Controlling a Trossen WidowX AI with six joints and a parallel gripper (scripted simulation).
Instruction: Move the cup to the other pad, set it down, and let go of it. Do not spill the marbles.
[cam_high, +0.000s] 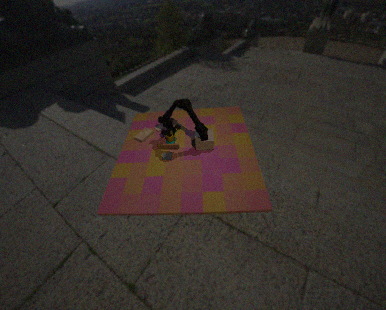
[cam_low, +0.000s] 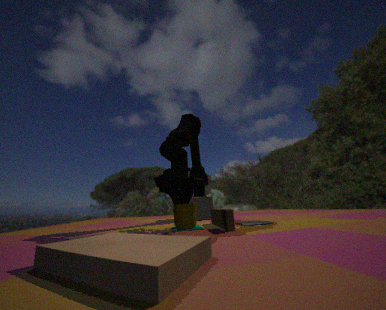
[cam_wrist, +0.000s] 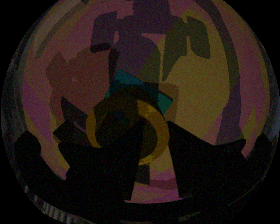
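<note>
The yellow cup (cam_high: 170, 137) (cam_low: 185, 217) (cam_wrist: 163, 131) stands upright on the teal pad (cam_high: 171, 142) (cam_low: 199, 228) (cam_wrist: 125, 80). Dim blue and green marbles (cam_wrist: 120, 116) show inside the cup in the wrist view; their number is unclear. The gripper (cam_wrist: 155, 125) is pointed down at the cup's rim, its fingers parted, one inside the cup and one outside, with dark space beside the wall. The other pad, blue-grey (cam_high: 167, 156) (cam_low: 256, 223), lies flat on the mat and is bare.
A brown block (cam_high: 169, 147) (cam_low: 223, 220) lies between the two pads. A beige slab (cam_high: 144, 134) (cam_low: 125, 249) lies on the coloured mat (cam_high: 172, 196) (cam_low: 300, 270), off to the far left in the top view. The arm's base stands at a pale box (cam_high: 204, 145).
</note>
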